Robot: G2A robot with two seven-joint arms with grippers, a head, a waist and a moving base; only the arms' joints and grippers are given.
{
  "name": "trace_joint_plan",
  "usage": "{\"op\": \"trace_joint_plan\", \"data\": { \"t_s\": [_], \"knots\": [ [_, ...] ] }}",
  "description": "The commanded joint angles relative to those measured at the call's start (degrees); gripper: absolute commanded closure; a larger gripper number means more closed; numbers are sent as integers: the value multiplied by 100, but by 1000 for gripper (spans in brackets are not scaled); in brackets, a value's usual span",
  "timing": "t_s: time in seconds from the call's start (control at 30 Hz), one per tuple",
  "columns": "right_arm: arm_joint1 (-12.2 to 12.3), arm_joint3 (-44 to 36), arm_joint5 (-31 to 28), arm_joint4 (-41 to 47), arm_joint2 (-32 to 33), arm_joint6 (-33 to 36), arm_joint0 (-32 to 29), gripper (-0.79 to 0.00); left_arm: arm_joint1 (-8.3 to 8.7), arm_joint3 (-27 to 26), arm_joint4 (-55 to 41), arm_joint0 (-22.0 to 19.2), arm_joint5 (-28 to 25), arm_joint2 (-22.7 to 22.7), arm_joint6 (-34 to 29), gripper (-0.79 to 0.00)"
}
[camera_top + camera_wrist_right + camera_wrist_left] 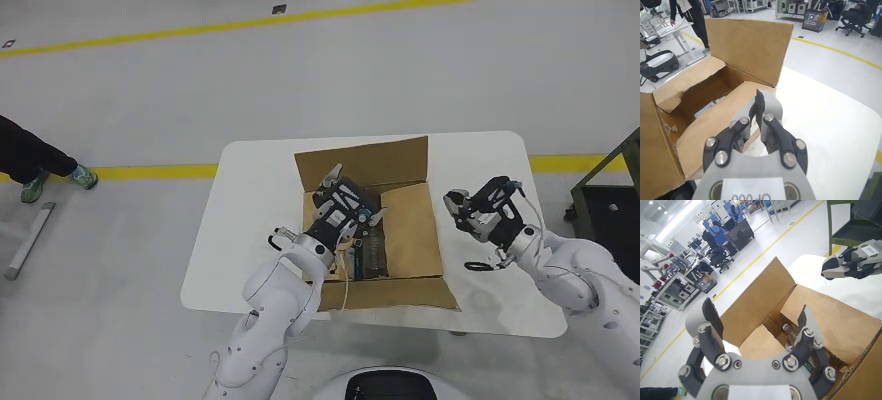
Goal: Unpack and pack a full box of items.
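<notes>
Up close, the left hand (756, 313) hangs with its ribbed black pads spread wide, holding nothing, right above the mouth of the cardboard box (410, 230). The box sits in the middle of the white bench (250, 200), its flaps thrown open. Down inside lies a clear plastic bottle (789, 330) with a pale cap, on its side, and beside it some flat, pale packets (706, 109). The walls are plain brown corrugated board. One short flap (672, 98) is ragged and torn along its edge. The far flap (747, 49) stands tall and upright, and a side flap (715, 121) leans in on the right hand's side, hiding part of the contents. The right hand (758, 102) hovers over the bare bench just beside the box, its fingers pressed together on nothing. The bench is smooth with rounded corners. Beyond it, a yellow line (200, 30) crosses the grey floor, and a green metal rack (610, 170) stands off the bench's right end.
</notes>
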Motion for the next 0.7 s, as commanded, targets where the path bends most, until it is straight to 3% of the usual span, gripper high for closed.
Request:
{"op": "trace_joint_plan", "data": {
  "t_s": [0.0, 0.13, 0.4, 0.6, 0.67],
  "knots": [
    [31, -16, -223, -86, 166, -29, 12, 0, 0, 0, 0, 0, 0, 0, 0, -785],
    [87, 16, -733, 1, 473, -37, 1, 0, -1, 84, 39, 88, -42, 75, -168, -785],
    [101, 29, -1238, 191, 557, -149, 27, 0, -101, 359, -161, -26, -94, 456, -1812, -785],
    [106, 30, -1408, 134, 547, -160, -45, 0, -179, 821, 115, -363, -339, 825, -2983, -785],
    [105, 40, -1448, 133, 538, -179, -62, 0, -220, 943, 129, -413, -80, 883, -3061, -785]
  ]
}}
